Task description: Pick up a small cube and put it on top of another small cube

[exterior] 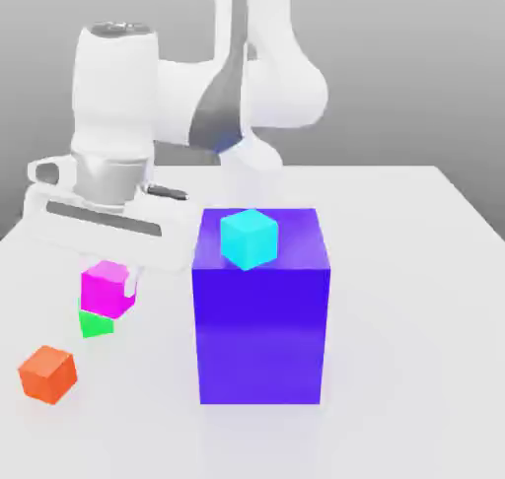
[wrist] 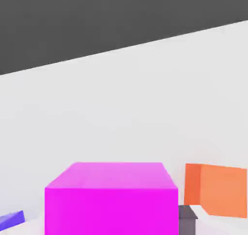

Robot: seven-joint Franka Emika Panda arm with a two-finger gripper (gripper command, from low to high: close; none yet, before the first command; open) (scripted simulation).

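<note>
Magenta cube (wrist: pixel 110 200) above green cube (exterior: pixel 95 323)

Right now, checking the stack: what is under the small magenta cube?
The small bright green cube sits under the small magenta cube; just its front shows, the top is covered.

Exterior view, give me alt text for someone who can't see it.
A white robot arm's gripper holds a pink cube just above a green cube on a white table. An orange cube sits nearby, and a cyan cube rests on a big blue block.
</note>
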